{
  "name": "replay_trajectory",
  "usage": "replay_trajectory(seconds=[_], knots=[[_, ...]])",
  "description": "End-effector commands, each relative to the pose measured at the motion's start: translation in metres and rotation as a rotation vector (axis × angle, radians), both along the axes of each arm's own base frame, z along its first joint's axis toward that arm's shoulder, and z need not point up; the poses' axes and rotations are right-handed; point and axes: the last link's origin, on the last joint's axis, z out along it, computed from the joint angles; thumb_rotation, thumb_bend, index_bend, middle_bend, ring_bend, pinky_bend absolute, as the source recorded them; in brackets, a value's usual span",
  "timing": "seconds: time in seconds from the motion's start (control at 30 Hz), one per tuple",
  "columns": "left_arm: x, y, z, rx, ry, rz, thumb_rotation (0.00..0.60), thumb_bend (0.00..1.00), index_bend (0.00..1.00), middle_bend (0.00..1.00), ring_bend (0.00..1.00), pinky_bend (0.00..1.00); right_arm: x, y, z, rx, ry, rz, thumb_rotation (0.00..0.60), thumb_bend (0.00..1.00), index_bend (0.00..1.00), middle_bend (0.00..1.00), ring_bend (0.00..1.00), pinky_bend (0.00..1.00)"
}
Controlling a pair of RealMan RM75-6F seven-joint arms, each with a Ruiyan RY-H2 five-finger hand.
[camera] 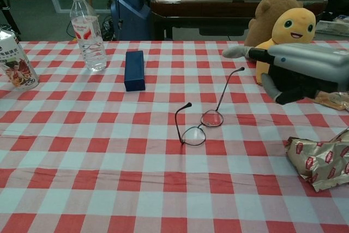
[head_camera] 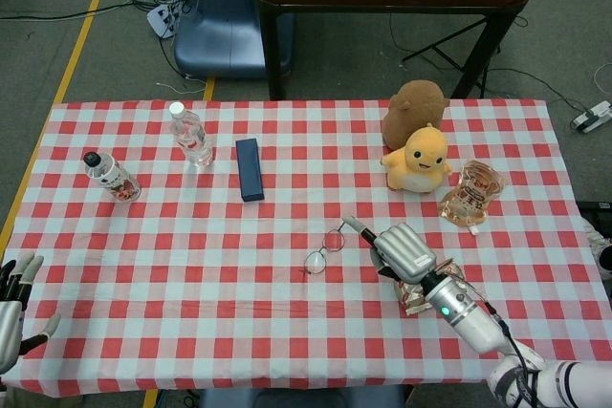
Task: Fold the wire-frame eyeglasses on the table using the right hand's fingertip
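The wire-frame eyeglasses lie on the checked tablecloth near the middle, lenses down and both temples sticking up, unfolded. My right hand hovers above the table to the right of the glasses and touches nothing. One finger points left while the others are curled in, with nothing held. In the chest view its tip is above and left of the right-hand temple end. My left hand hangs off the table's front left corner with fingers apart and empty.
A blue case, a water bottle and a printed can stand at the left. Yellow plush, brown plush, a snack pouch and a crumpled wrapper are at the right.
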Motion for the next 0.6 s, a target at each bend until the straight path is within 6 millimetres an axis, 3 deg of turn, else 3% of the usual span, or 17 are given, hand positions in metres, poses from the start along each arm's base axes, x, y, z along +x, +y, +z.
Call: replay_trajectory(seconds=[0.03,0.37,0.6], knots=[[0.002,0.001,-0.001,-0.003,0.0,-0.007,0.6,0.28,0.0,0.0,0.0,0.0,-0.009,0.004,0.011,-0.023,0.002,-0.024,0.6,0.8,0.0,1.0,1.0,1.0],[0.004,0.002,-0.002,-0.008,0.004,-0.01,0.6,0.28,0.0,0.0,0.0,0.0,-0.026,-0.008,0.003,0.005,0.032,-0.101,0.6,0.84,0.0,1.0,1.0,1.0],[0.003,0.0,-0.001,-0.006,0.006,0.0,0.6,0.28,0.0,0.0,0.0,0.0,-0.025,-0.021,-0.007,0.02,0.047,-0.121,0.6,0.84,0.0,1.0,1.0,1.0]])
